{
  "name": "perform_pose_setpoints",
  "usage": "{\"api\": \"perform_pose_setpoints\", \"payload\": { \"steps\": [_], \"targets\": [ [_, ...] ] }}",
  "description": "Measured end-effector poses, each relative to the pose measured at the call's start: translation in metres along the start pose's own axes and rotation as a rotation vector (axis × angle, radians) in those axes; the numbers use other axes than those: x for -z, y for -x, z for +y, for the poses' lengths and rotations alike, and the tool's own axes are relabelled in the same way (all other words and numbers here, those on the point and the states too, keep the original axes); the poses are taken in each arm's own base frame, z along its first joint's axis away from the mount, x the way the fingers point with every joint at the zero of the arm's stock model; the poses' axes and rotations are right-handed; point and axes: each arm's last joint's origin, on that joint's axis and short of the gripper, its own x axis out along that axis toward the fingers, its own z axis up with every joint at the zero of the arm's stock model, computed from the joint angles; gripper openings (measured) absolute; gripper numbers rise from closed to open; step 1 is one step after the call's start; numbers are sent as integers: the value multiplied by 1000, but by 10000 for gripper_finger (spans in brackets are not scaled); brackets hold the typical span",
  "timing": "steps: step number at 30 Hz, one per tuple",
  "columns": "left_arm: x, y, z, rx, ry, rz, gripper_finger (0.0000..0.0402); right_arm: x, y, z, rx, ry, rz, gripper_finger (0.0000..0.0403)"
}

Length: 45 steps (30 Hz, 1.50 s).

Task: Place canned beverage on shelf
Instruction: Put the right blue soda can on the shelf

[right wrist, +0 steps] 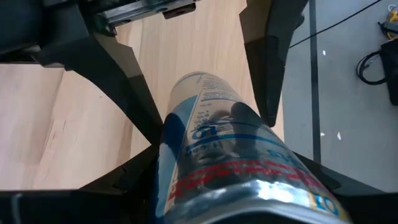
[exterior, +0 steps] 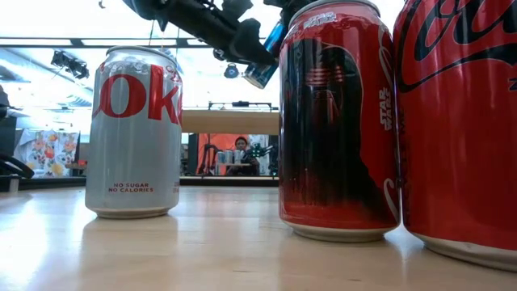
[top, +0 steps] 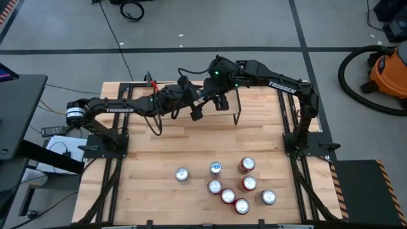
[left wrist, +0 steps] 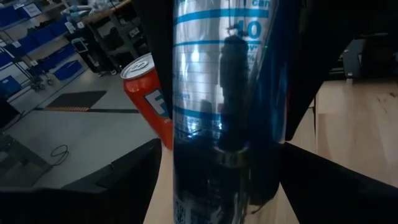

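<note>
Over the shelf (top: 245, 102) at the bench's (top: 159, 152) far edge, left tool (top: 196, 112) closes around the can that right tool (top: 220, 102) grasps: silver-blue (right wrist: 217, 149)

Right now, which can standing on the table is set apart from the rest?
The silver can, leftmost in the high view; a clear gap separates it from the other cans, which cluster together.
</note>
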Motion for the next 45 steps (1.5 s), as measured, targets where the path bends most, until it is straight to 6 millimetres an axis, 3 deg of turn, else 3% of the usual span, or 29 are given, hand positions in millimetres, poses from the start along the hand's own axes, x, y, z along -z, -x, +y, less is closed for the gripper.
{"api": "perform_pose_setpoints", "payload": {
  "steps": [14,30,41,45],
  "targets": [
    [2,1,-1,9,2,20,245,-1,0,0,3,-2,-10,258],
    [2,1,0,4,2,23,244,-2,0,0,5,-12,-14,281],
    [4,0,-1,5,12,37,244,-3,1,0,10,-18,-32,329],
    [4,0,-1,5,13,34,244,-4,12,0,38,-14,-51,349]
  ]
}}
